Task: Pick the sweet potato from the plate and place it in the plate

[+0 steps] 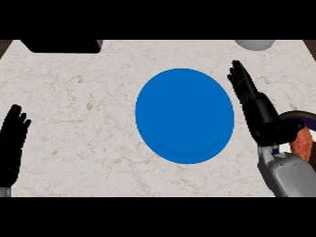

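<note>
My left hand [6, 143] is resting at the left edge of the pale marbled counter [71, 102], fingers straight and pointing up, holding nothing. A round blue plate [185, 115] is lying flat at the counter's middle, with nothing showing on it. My right hand [256, 109] is hanging just right of it, fingers straight and together, gripping nothing. At the right edge, an orange-red sweet potato [302, 144] is sitting in a dark-rimmed plate [311, 117], partly hidden behind my grey right forearm [293, 176].
</note>
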You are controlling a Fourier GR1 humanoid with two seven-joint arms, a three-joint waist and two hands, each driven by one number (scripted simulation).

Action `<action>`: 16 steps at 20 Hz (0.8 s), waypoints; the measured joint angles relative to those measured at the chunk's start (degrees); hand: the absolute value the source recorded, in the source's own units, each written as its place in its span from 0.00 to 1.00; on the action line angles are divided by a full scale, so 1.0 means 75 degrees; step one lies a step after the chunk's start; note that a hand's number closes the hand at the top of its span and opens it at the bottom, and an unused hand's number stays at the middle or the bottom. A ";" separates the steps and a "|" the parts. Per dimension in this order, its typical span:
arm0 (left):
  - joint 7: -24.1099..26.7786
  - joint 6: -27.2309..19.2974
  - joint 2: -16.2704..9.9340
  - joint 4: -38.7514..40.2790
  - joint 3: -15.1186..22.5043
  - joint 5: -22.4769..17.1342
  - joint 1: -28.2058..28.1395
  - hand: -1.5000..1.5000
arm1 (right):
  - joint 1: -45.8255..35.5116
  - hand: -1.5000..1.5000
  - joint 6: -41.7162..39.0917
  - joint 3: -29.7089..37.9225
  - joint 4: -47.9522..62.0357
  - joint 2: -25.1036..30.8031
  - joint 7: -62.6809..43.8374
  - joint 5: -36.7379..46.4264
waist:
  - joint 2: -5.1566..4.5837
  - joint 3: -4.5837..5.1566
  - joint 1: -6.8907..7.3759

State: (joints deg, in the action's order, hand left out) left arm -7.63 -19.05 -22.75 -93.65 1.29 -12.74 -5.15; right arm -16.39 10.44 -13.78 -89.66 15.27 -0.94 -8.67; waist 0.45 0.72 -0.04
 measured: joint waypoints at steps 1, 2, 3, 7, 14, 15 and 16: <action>0.0088 0.0087 0.0018 0.0037 -0.0030 0.0015 0.0048 0.50 | -0.0049 1.00 -0.0128 0.0096 0.0088 0.0007 0.0083 -0.0036 | -0.0013 -0.0021 0.0005; 0.0074 0.0141 -0.0013 -0.0012 0.0001 0.0055 0.0223 0.50 | -0.0138 1.00 -0.0337 0.0168 0.0143 0.0054 0.0157 -0.0152 | -0.0028 -0.0039 0.0005; 0.0170 0.0294 -0.0090 -0.0017 0.0003 0.0060 0.0387 0.50 | -0.0244 1.00 -0.0520 0.0206 0.0126 0.0093 0.0185 -0.0256 | -0.0038 -0.0053 0.0000; 0.0392 0.0767 -0.0382 -0.0217 0.0186 0.0194 0.1218 0.50 | -0.0518 1.00 -0.1374 0.0254 0.0334 0.0777 0.0378 -0.0226 | -0.0061 -0.0029 -0.0133; 0.0386 0.1394 -0.0536 -0.0312 0.0349 0.0037 0.1977 0.50 | 0.0253 0.00 -0.0012 0.0279 0.1317 0.1005 0.0727 0.1346 | -0.0086 -0.0084 -0.0159; 0.0346 0.1439 -0.0553 -0.0304 0.0337 0.0019 0.2071 0.50 | 0.0399 0.00 0.0115 0.0466 0.1385 0.0844 0.1020 0.1176 | -0.0086 -0.0093 -0.0153; 0.0361 0.1504 -0.0559 -0.0259 0.0320 -0.0003 0.2138 0.50 | 0.0585 0.00 0.0261 0.0576 0.1456 0.0643 0.1384 0.1080 | -0.0085 -0.0097 -0.0144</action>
State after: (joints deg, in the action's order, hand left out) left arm -4.93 -7.77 -26.94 -95.60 3.68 -12.76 10.88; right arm -12.00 12.40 -9.46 -78.73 20.10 9.44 -0.57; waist -0.19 0.00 -1.12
